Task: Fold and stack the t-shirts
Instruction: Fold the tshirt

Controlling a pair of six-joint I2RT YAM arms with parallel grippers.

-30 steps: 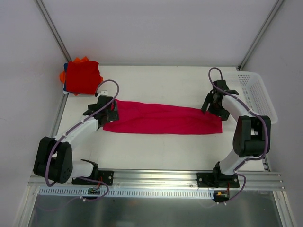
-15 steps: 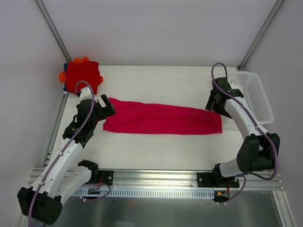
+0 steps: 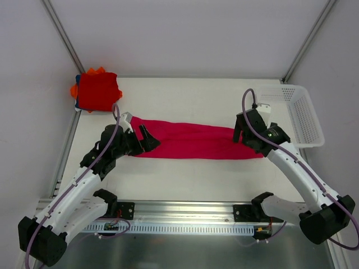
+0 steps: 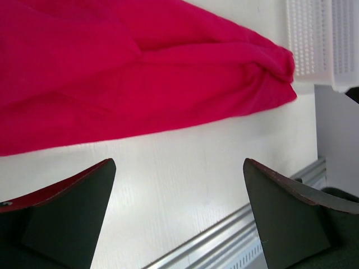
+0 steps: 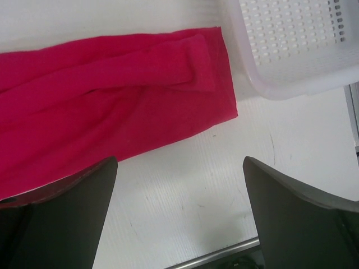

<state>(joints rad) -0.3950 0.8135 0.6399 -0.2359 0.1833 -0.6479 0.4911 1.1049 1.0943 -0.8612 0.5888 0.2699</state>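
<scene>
Left fingers point(image 4: 67, 213) and right fingers point(image 5: 56, 218): spread wide, empty, one pair over each end of crimson-pink t-shirt point(image 3: 196, 140), a long band flat on bench point(image 3: 196, 101). Folded t-shirts point(image 3: 98, 89): stacked, far-left corner.

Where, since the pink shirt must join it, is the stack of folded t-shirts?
In the top view, the stack of folded t-shirts sits at the far left corner of the table, beyond the left end of the crimson-pink t-shirt.

No readable text, labels, brands, numbers or signs in any view.
</scene>
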